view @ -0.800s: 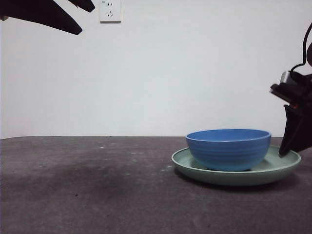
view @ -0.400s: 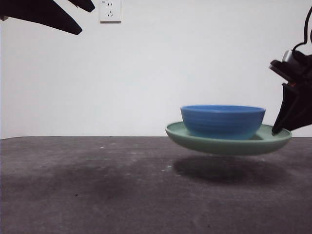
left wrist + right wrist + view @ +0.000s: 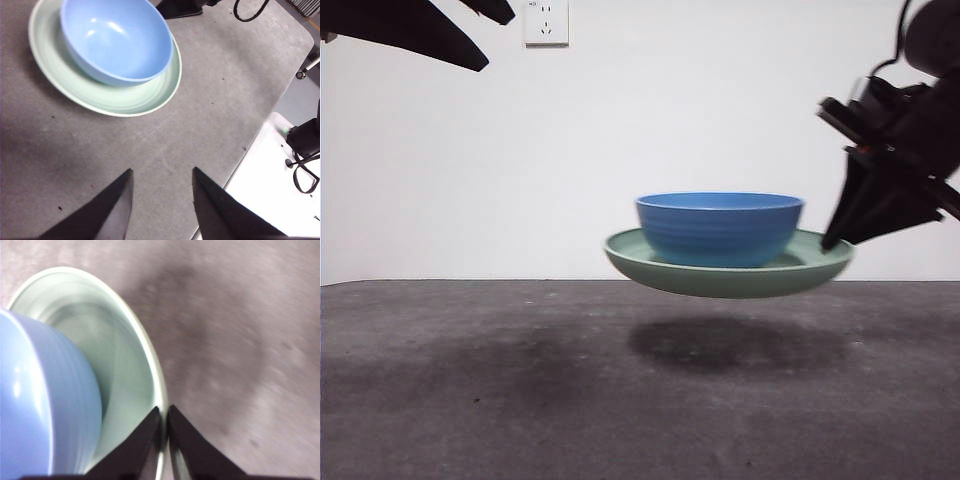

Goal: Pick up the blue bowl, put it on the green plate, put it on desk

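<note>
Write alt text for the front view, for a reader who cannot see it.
A wide, shallow pale green plate carrying a round glossy blue bowl hangs in the air above the dark grey matte desk, casting a shadow beneath. The right claw pinches the plate's rim from the right side. A second arm's black tip shows at the top left corner.

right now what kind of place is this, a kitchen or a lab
Likely a lab or test room, not a kitchen: a bare white wall with one wall socket, a plain grey desk, and cables beside it. The right gripper holds the green plate with the blue bowl.
</note>
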